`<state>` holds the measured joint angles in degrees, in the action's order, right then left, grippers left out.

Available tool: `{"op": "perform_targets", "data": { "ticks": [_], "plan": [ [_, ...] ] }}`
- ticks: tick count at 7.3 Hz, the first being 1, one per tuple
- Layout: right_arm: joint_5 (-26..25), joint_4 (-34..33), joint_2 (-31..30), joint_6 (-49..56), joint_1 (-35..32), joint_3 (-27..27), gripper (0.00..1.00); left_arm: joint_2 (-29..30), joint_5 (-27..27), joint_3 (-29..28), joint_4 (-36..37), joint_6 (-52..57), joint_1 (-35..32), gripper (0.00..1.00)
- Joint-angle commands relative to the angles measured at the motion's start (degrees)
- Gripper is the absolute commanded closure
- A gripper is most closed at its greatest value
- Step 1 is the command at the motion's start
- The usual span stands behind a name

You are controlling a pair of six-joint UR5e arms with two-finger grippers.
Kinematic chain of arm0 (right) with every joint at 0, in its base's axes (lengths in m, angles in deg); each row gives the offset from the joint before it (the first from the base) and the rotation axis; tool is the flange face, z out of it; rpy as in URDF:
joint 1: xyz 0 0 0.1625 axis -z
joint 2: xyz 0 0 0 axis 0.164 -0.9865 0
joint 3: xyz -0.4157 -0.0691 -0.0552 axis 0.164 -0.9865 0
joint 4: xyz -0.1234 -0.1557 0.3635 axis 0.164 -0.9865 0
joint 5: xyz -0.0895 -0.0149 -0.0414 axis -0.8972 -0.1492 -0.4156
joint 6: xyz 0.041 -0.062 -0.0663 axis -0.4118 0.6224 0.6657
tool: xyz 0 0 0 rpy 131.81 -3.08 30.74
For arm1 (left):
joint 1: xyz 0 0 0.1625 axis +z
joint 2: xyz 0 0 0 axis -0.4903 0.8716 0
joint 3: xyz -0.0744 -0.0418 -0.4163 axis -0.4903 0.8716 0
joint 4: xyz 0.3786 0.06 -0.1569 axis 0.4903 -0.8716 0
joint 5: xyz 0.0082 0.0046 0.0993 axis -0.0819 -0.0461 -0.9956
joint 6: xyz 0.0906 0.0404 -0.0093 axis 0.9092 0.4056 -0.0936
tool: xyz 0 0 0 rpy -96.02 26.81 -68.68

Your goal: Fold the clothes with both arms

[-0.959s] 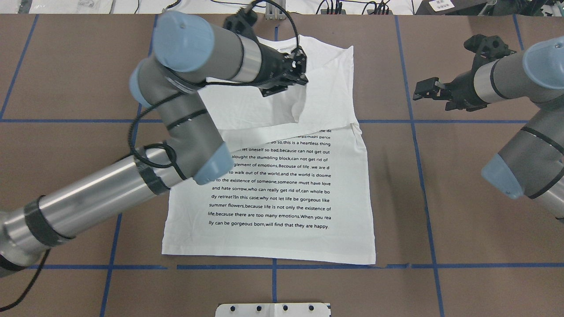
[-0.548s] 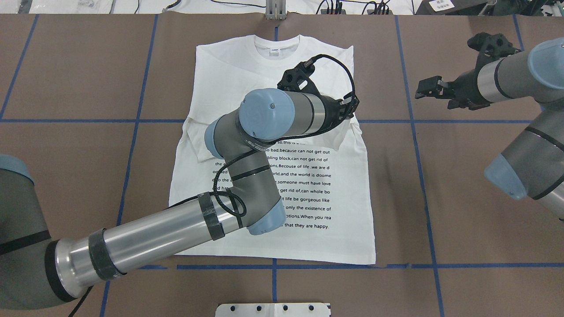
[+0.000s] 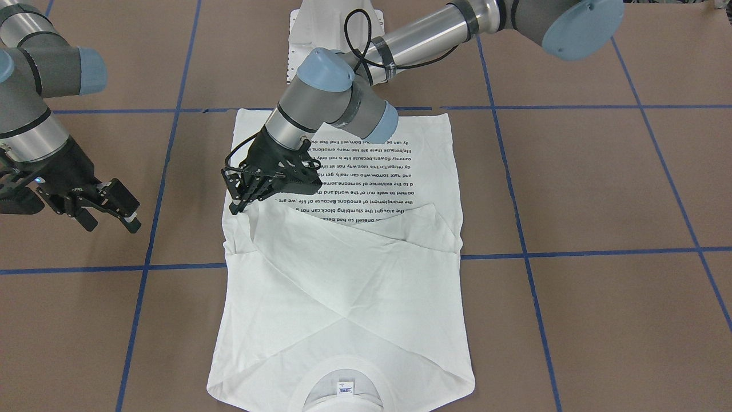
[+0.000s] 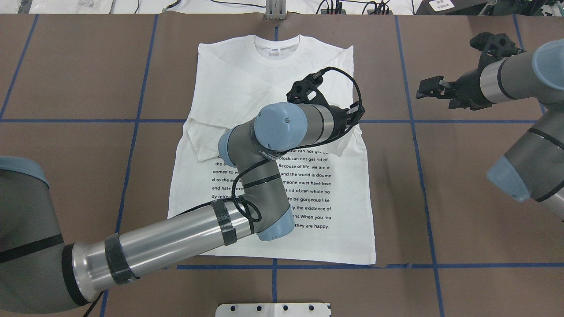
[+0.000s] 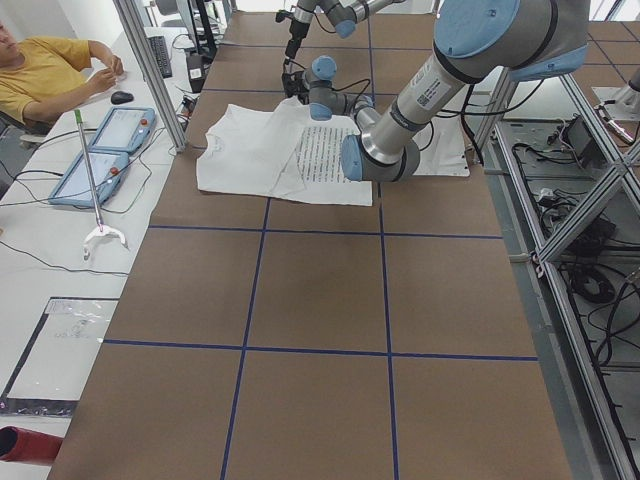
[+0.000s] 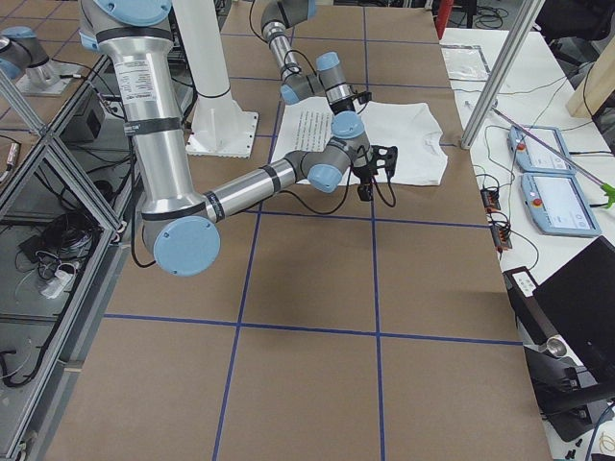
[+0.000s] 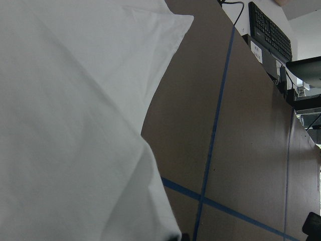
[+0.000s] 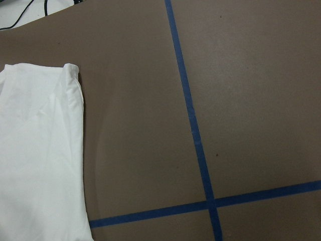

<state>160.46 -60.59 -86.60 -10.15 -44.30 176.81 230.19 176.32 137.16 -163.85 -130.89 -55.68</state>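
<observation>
The white shirt [image 4: 238, 88] lies flat, print side up, collar [image 3: 342, 377] at the far end from the robot. Both sleeves are folded across the chest [image 3: 343, 286]. My left gripper [image 3: 235, 207] has reached across to the shirt's right edge [image 4: 358, 132]. Its fingers converge on a puckered sleeve end there, so it looks shut on it. In the overhead view the wrist hides its tips. The left wrist view shows close white cloth [image 7: 65, 125], bare table and a keyboard and other equipment beyond it. My right gripper [image 4: 422, 88] hovers open and empty over the table, well right of the shirt [image 8: 35, 150].
Blue tape lines [image 4: 414, 132] grid the brown table. The white base plate [image 4: 273, 309] sits at the robot's side. Beyond the far edge are a frame post [image 5: 150, 70], two tablets [image 5: 100, 150] and a seated person [image 5: 50, 70].
The left arm swung the lifted sleeve from the collar area across the chest and lowered it at the shirt's right edge, uncovering the collar. The right gripper has hardly moved.
</observation>
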Motion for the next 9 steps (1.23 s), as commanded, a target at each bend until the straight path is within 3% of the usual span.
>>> {"op": "perform_targets", "data": {
  "ticks": [1,2,3,4,6,7,8,9],
  "plan": [
    [-0.04,0.0,0.13,-0.58,0.22,-0.24,0.0,0.11,-0.03,-0.19,-0.24,0.18,0.05,0.11],
    [-0.04,0.0,0.21,-0.93,0.3,0.1,0.0,-0.06,-0.03,0.33,-0.15,0.27,0.05,0.01],
    [-0.04,0.0,0.3,-4.06,2.22,1.41,0.0,-1.02,0.23,1.81,0.11,0.62,0.05,0.01],
    [-2.3,0.0,0.39,-11.93,6.68,3.95,0.0,-4.86,0.32,8.01,1.85,0.53,-0.04,0.01],
    [-19.54,-1.39,-0.14,-28.01,23.5,11.32,0.0,-22.92,3.63,32.47,12.27,3.67,-0.13,0.01],
    [-27.64,-6.1,-0.31,-32.44,32.56,14.4,0.0,-28.75,5.84,41.03,17.29,8.05,-0.65,0.01],
    [-33.55,-12.59,-0.14,-36.75,40.04,17.13,0.0,-33.42,5.95,47.47,21.43,11.48,-1.0,0.01],
    [-36.66,-15.44,-0.14,-41.4,45.34,19.33,0.01,-35.2,5.95,49.53,22.69,12.82,-1.27,0.01]
  ]
}}
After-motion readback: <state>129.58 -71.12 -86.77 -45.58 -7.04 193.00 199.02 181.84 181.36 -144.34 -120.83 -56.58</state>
